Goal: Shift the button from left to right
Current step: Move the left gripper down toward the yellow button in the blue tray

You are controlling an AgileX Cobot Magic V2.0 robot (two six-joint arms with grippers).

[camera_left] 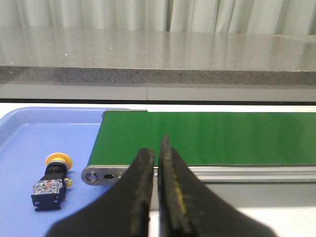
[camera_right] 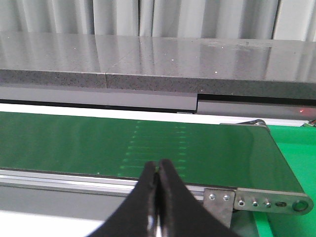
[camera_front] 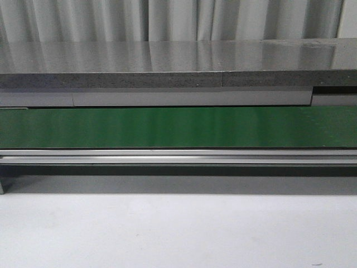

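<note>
the button [camera_left: 53,180] lies on its side in a blue tray [camera_left: 29,133] just beside the left end of the green conveyor belt [camera_left: 207,138], yellow cap pointing away. the left claw [camera_left: 157,163] is clenched on nothing, apart from the button. the right claw [camera_right: 158,170] is clenched too, empty, over the belt's right end.

no readable text, brand, number or sign in any view, button [camera_left: 51,181] lying on its side on the blue tray [camera_left: 29,133], small red and blue marking on its black body, too small to read
</note>
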